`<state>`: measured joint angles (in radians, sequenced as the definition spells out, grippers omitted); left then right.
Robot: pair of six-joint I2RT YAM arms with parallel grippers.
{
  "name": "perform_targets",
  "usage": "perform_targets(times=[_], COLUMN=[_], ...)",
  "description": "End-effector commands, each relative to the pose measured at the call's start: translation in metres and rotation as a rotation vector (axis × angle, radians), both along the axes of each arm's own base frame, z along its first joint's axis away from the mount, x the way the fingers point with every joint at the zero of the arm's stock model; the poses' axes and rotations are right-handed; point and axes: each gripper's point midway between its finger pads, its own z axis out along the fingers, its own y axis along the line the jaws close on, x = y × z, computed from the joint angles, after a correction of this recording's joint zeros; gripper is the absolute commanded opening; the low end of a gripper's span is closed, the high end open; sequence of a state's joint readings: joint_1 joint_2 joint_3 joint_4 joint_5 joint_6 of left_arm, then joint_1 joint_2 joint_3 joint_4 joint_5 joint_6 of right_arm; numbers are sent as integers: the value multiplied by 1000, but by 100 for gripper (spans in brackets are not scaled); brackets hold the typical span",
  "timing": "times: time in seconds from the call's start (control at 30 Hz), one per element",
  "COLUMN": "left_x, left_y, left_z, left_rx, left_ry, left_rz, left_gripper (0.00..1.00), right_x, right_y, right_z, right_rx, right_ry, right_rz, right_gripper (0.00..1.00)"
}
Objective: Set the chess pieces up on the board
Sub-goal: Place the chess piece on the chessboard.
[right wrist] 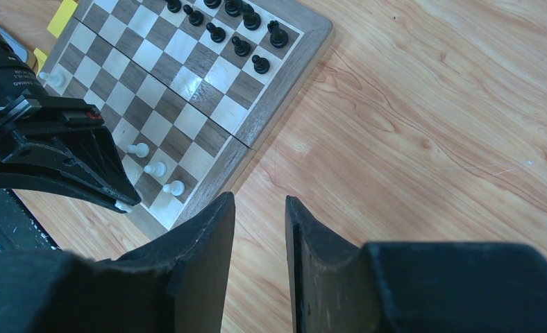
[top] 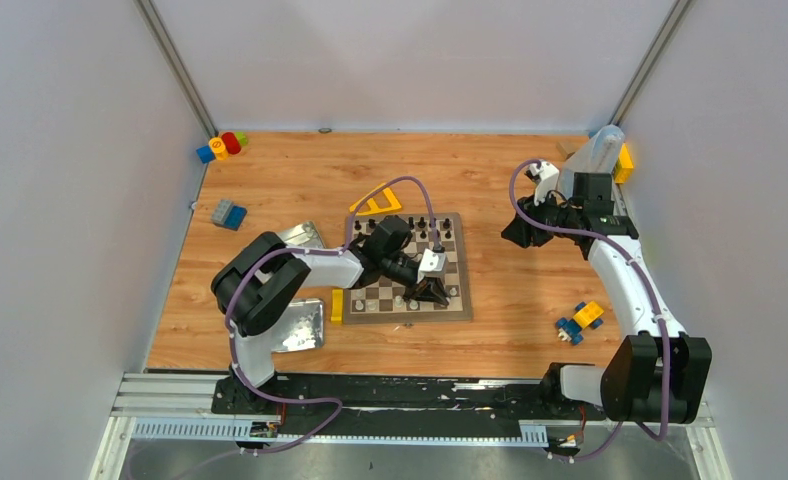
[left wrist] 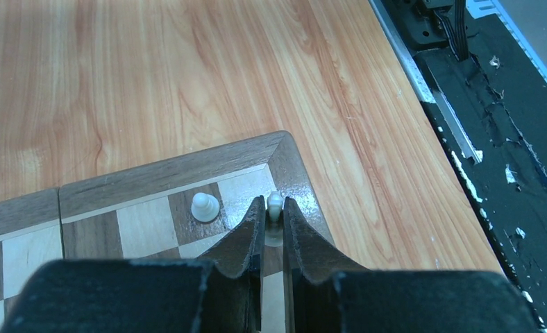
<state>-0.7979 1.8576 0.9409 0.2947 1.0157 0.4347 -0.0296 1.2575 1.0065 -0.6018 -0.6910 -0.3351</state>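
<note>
The board (top: 464,290) lies mid-table, with black chess pieces (right wrist: 239,45) in its far rows and white ones (right wrist: 156,168) along its near edge. My left gripper (left wrist: 274,205) is shut on a small white chess piece (left wrist: 275,202), held upright between the fingertips over the square just left of the board's near right corner square. A white pawn (left wrist: 205,207) stands diagonally behind it, to the right. My right gripper (right wrist: 260,201) hangs open and empty above bare table, to the right of the board (right wrist: 295,83). In the top view it (top: 515,235) sits well clear of the left gripper (top: 440,297).
Two metal tins (top: 302,325) (top: 302,236) lie left of the board, with a yellow block (top: 337,305) against its left edge and a yellow triangle (top: 378,203) behind it. Toy blocks lie far left (top: 228,214), back left (top: 220,146) and right (top: 580,320). The black base rail (left wrist: 493,139) runs along the near edge.
</note>
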Motion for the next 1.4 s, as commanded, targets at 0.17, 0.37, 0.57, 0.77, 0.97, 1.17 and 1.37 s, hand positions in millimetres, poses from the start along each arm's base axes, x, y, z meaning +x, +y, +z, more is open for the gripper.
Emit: perform_targets(times=[0.17,0.37,0.57,0.77,0.97,1.17,1.37], left_x=[-2,-2,0,2,2,5,7], left_y=[0,2,2,1,-1,-3,-4], left_z=[-9,-13,-14,-12,-10,-4,3], left_rx=[-8,0,3,4,5,0,-5], left_ry=[-42,-54,-61,-66,-67,-76,-85], left_rz=[-27,-29,-27,-25,-26,-23,-20], left_gripper=[13,13,15,19,23,28,32], right_x=[3,2,2,2,2,1,1], right_y=[3,4,4,5,5,5,6], right_z=[4,3,2,0,0,-1,-1], right_rx=[13,16,18,21,23,24,26], right_ry=[-32,-28,-22,-13,-12,-7,-5], right_rz=[33,36,37,38,39,40,42], right_gripper=[34,34,34,34,34,34,34])
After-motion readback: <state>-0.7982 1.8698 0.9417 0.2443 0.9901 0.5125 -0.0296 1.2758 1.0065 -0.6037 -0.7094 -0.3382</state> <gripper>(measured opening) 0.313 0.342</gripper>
